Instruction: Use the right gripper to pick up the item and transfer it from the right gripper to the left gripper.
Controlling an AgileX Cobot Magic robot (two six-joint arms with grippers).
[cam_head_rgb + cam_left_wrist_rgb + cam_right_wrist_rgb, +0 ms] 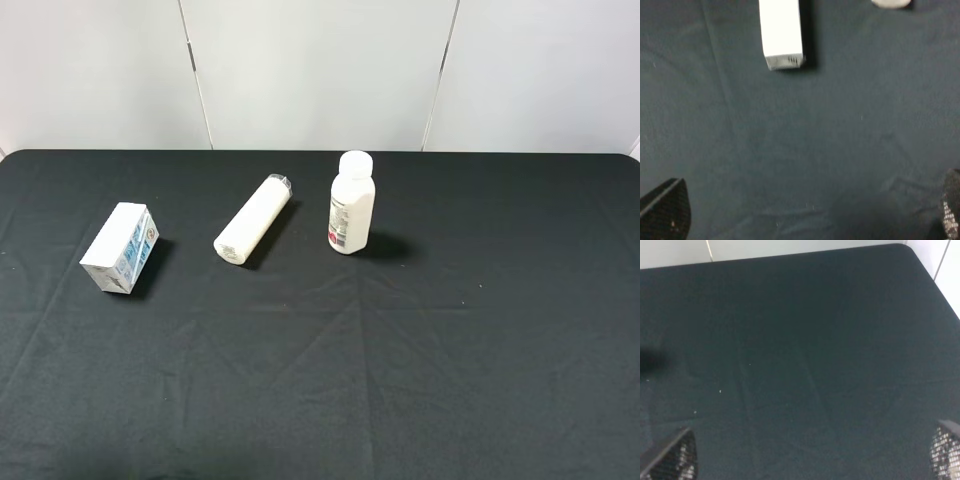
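Note:
The item, a small white carton [121, 249] with blue print, lies on its side at the left of the black table. In the left wrist view it shows as a white box [781, 32] ahead of the left gripper [807, 220]. That gripper is open and empty, with its fingertips [665, 212] far apart and well short of the carton. The right gripper [807, 460] is open and empty over bare cloth, and only its fingertips [946, 450] show. No task object is in the right wrist view. Neither arm shows in the exterior view.
A white tube-like bottle [253, 220] lies on its side at centre-left; its end shows in the left wrist view [890, 3]. A white capped bottle [351, 203] stands upright at the centre. The black cloth table [480, 350] ends at a white wall behind; its far right corner [905, 250] shows.

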